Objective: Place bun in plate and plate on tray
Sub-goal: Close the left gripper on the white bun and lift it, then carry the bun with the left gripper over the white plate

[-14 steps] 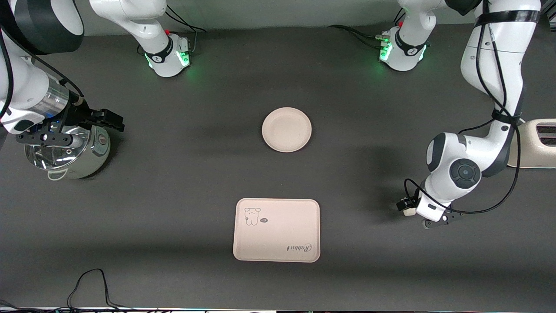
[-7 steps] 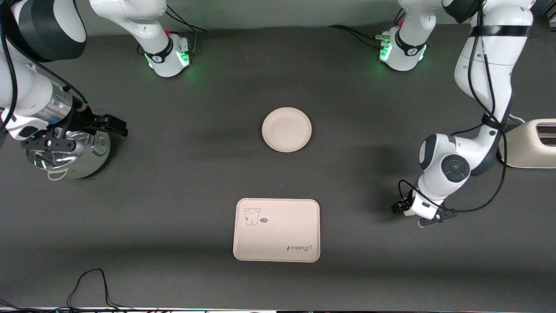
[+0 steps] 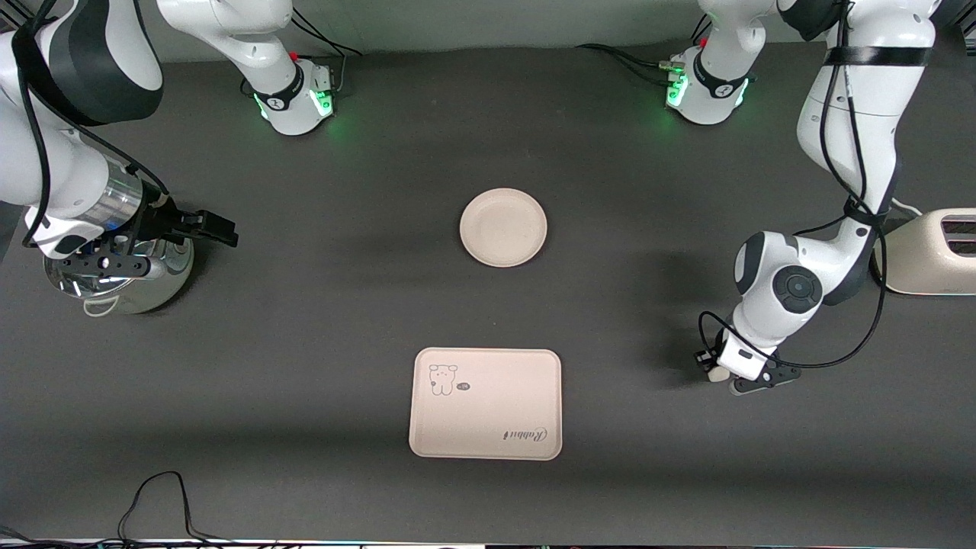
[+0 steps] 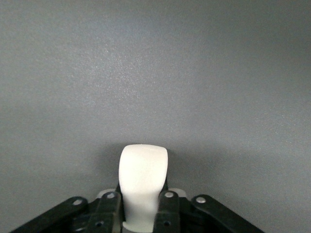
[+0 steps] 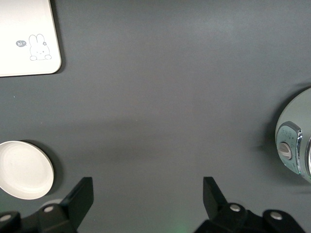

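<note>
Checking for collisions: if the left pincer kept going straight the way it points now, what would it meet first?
Probably only bare table. The left pincer, shut on the bun, shows nothing but dark tabletop ahead in its wrist view, though depth there is hard to judge.

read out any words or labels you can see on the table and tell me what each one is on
"Rabbit": script on the tray, upside down in the front view.
"hi~": tiny speech bubble beside the tray's cartoon animal, read in the right wrist view.
Plate, bun, metal pot: no text readable.
</note>
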### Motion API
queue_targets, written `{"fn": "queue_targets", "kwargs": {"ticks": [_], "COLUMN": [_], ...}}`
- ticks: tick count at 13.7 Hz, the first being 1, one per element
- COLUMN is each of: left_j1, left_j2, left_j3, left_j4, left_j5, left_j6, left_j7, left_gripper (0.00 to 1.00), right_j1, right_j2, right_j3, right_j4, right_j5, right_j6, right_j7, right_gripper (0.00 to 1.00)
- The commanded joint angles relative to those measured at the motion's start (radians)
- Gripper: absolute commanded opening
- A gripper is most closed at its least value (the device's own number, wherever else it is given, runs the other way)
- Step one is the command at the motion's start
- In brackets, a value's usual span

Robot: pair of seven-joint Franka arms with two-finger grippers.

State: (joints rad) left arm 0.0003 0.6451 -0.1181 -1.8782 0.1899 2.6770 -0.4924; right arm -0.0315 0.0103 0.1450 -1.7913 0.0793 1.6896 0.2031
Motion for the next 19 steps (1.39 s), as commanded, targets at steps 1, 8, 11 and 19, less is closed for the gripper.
{"fn": "queue_targets", "kwargs": {"ticks": [1, 8, 11, 19], "left_j1": [0.001, -0.037, -0.036, -0.239], "left_j2": [-0.056, -0.260, -0.329, -0.207], "left_j3": [0.005, -0.073, -0.275, -0.540], "left_j4": [-0.021, 0.010, 0.030, 0.047], "left_j5": [0.016, 0.000, -0.001, 0.013], "left_j6": [-0.031, -0.444, -0.601, -0.495], "left_j7": [0.032, -0.033, -0.268, -0.669], "left_gripper": [0.00, 0.00, 0.00, 0.00], "right_j1": [0.012, 0.015, 0.018, 0.021], "right_j2": [-0.006, -0.013, -0.015, -0.015], "right_j3": [-0.002, -0.001, -0.002, 0.002], "right_j4": [-0.008, -0.007, -0.007, -0.023], "right_j5": [0.019, 0.020, 0.020, 0.020], "right_j6": [0.010, 0.013, 0.013, 0.059], "right_j7": [0.024, 0.018, 0.016, 0.025], "right_gripper": [1.00, 1.00, 1.00, 1.00]}}
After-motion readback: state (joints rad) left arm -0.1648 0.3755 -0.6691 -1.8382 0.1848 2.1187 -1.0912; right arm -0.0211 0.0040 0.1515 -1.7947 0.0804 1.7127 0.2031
